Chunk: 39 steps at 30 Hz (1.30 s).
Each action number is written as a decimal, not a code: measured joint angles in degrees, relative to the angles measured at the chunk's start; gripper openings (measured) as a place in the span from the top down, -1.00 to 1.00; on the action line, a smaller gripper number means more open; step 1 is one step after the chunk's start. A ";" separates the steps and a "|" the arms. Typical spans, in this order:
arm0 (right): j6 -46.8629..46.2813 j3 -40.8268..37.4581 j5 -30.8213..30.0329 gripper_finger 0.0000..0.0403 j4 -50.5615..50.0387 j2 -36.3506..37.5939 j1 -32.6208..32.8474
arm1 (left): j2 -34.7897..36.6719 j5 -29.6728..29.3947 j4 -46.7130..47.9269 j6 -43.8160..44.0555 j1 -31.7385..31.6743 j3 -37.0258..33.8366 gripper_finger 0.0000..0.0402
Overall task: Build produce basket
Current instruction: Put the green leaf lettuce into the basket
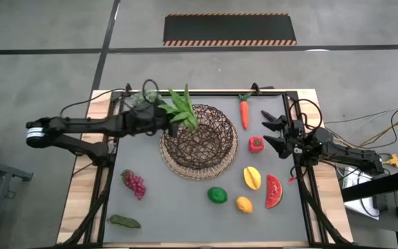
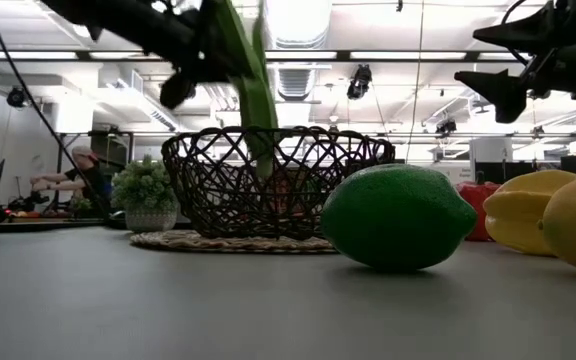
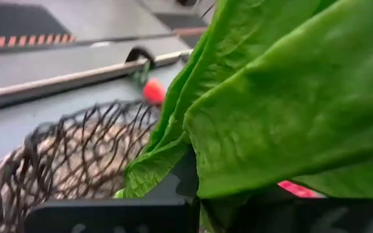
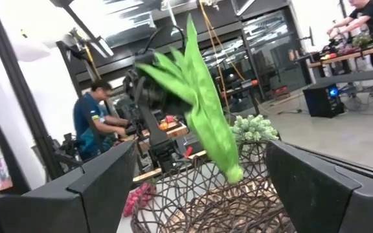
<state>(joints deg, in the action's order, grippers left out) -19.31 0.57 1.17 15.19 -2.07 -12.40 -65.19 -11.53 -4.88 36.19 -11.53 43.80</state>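
Note:
The basket (image 1: 199, 144) of dark looping wire sits mid-table on its tan wicker base. My left gripper (image 1: 167, 119) is shut on the long green leaves (image 1: 183, 108) above the basket's far-left rim. In the low view the leaves (image 2: 255, 100) hang down into the basket (image 2: 278, 180). My right gripper (image 1: 275, 134) is open and empty, raised just right of the red pepper (image 1: 256, 144). The carrot (image 1: 244, 112), mango (image 1: 252, 177), watermelon slice (image 1: 273, 191), lemon (image 1: 244, 204), lime (image 1: 217, 195) and grapes (image 1: 134, 183) lie on the table. My left gripper holds the leaves by their wide upper part (image 4: 173, 81), coming level from the table's left; the leaves themselves hide the exact place of contact. The bunch is lifted clear and tilted, its narrow end (image 4: 234, 172) hanging lowest over the basket (image 4: 238, 200).
A pale grey-green bushy clump (image 1: 144, 97) stands at the far left, beside my left arm. A small dark green vegetable (image 1: 124, 221) lies near the front left corner. People work at benches beyond the table (image 4: 96, 123).

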 joint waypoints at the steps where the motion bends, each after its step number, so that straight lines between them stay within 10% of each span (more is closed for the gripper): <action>1: 0.00 0.01 -0.61 -0.62 0.01 0.00 0.00 | -1.02 -0.04 -0.11 0.87 0.00 -0.14 0.95; 39: 0.00 -0.01 -2.80 -0.62 0.00 0.00 0.00 | -7.75 -2.98 -0.12 5.46 -5.01 -0.21 0.09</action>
<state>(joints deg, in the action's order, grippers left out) -19.31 0.56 -1.63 15.20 -2.07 -12.40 -72.95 -14.51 -5.00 41.64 -16.54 43.59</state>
